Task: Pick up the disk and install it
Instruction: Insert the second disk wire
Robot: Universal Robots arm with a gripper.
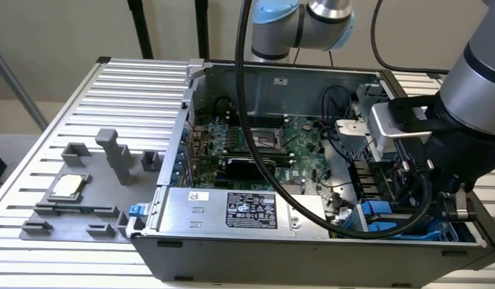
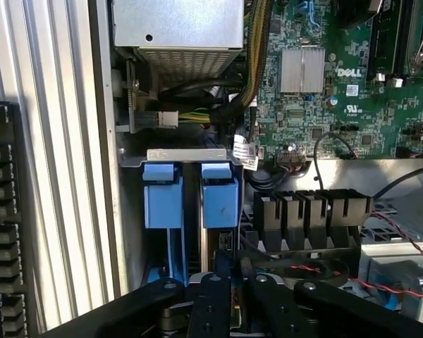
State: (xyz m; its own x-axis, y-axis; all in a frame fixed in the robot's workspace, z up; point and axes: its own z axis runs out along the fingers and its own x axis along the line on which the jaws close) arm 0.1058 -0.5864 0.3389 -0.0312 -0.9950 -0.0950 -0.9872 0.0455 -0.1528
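Exterior view: I've got the arm down inside the open computer case (image 1: 312, 253), at the corner nearest the exterior view's right. The gripper (image 1: 440, 198) sits right over the blue drive bays (image 1: 384, 220) there. The power supply (image 1: 247, 208) lies along the case's near wall, with the motherboard (image 1: 264, 144) behind it.

Wrist view: two blue carrier tabs stand side by side in the bay. The disk (image 2: 219, 201) stands on edge in its slot, fingers (image 2: 210, 303) narrow, with no disk between them. The second carrier (image 2: 162, 204) sits just beside it.
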